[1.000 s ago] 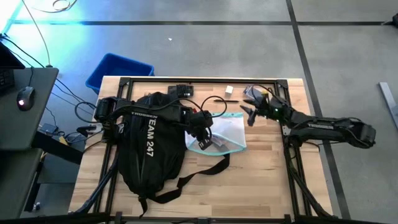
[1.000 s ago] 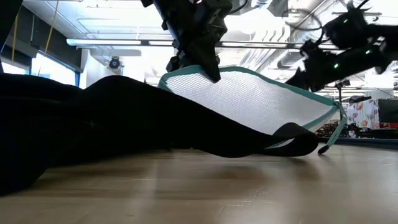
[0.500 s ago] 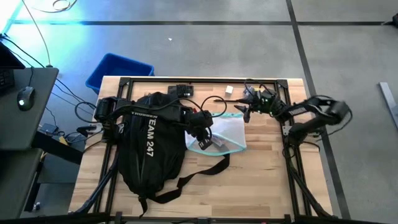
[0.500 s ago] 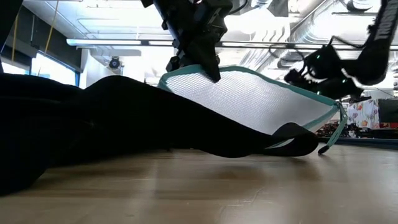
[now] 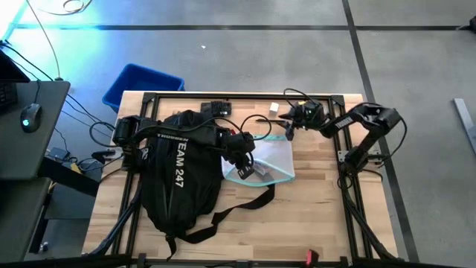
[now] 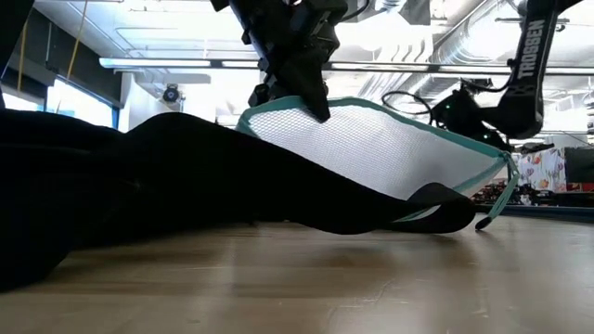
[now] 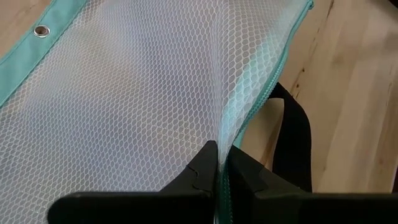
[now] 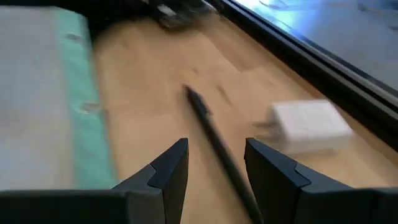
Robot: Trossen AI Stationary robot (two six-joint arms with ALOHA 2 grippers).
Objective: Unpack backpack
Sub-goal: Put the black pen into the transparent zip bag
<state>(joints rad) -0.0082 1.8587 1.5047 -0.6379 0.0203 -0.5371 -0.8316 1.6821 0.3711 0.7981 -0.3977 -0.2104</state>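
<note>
Left gripper (image 5: 242,158), at the centre of the high view, is pinched shut on the teal zipper edge of a white mesh pouch (image 5: 268,160), holding that corner raised off the table (image 5: 312,216); the left wrist view shows both fingers (image 7: 199,177) closed with the mesh gathered between them. Right gripper (image 5: 286,128), in the upper middle of the high view, hovers above the pouch's far edge with its fingers (image 8: 165,171) partly apart and nothing between them; a thin black stick-like item (image 8: 214,143) and a small white block (image 8: 308,124) lie on the wood ahead of it.

Backpack (image 5: 175,175) lies flat at the centre left of the high view, lettered side up, its straps (image 5: 245,205) trailing toward the lower centre; in the low view one strap runs in front of the pouch.

Handling: the backpack appears soft and limp, so it would likely sag and fold when lifted; a strap or a seam by the opening seems the firmest hold. The pouch looks light and floppy, probably best gripped along its stitched border.
</note>
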